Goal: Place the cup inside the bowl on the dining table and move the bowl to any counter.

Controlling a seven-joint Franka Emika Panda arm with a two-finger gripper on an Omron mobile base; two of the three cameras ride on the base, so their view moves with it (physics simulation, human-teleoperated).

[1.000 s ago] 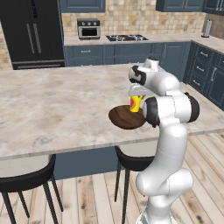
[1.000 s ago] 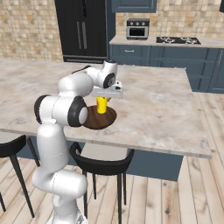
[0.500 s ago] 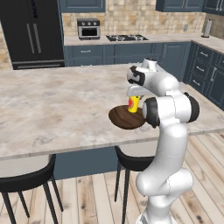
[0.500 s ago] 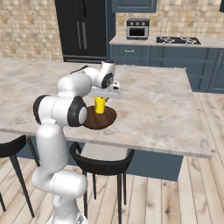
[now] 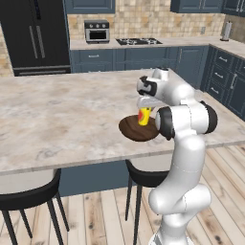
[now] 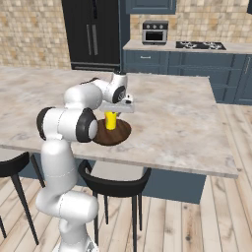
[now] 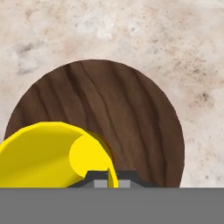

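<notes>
Now cup (image 5: 143, 116) held above bowl (image 5: 134, 130).

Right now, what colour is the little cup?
Bright yellow, the cup shows best in the hand view.

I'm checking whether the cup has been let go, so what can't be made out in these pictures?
- Hand view: the underside of the small yellow cup; the cup itself hides it.
- Left base view: the right edge of the wide dark wooden bowl, behind the arm.
- Right base view: whether the cup's base touches the bowl; too small.
</notes>
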